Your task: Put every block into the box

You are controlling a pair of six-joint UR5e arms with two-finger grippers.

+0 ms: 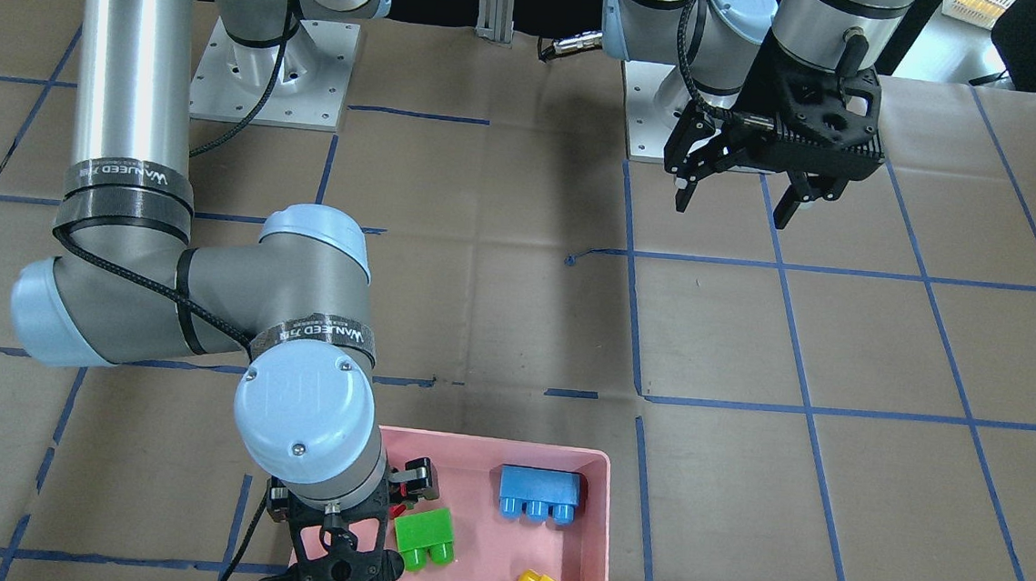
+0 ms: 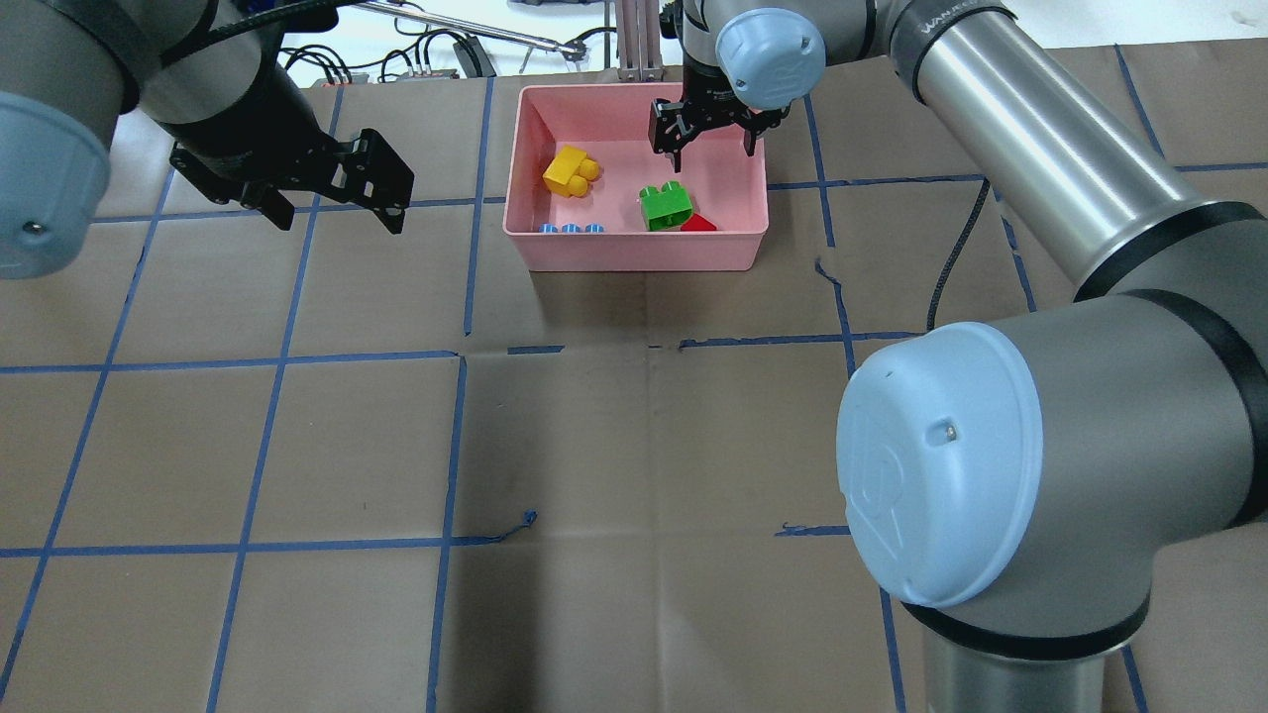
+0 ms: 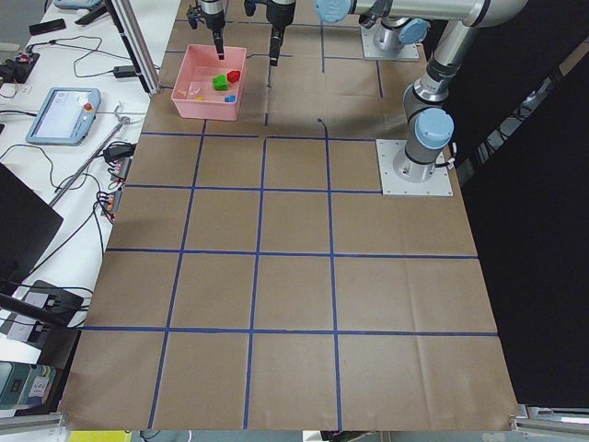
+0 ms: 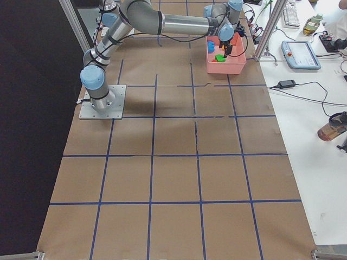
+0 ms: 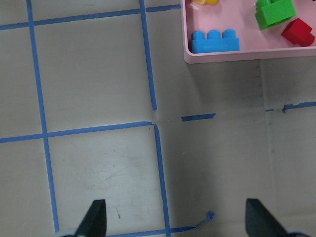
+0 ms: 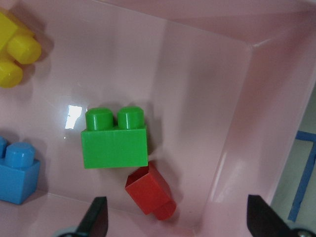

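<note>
The pink box (image 2: 634, 248) stands at the table's far side. Inside it lie the green brick (image 2: 665, 206), the small red brick (image 2: 698, 224), the yellow brick (image 2: 569, 171) and the blue brick (image 2: 571, 229), the last mostly hidden by the near wall. My right gripper (image 2: 711, 149) is open and empty, hovering over the box's right part, above the green brick (image 6: 116, 143) and red brick (image 6: 150, 192). My left gripper (image 2: 337, 213) is open and empty, raised over bare table left of the box; its wrist view shows the blue brick (image 5: 215, 42).
Brown paper with a blue tape grid (image 2: 456, 446) covers the table. An aluminium post (image 2: 634, 40) stands just behind the box. The two arm bases (image 1: 273, 73) (image 1: 667, 110) are bolted at the robot's side. Benches with teach pendants (image 3: 60, 110) and cables line the table's far side.
</note>
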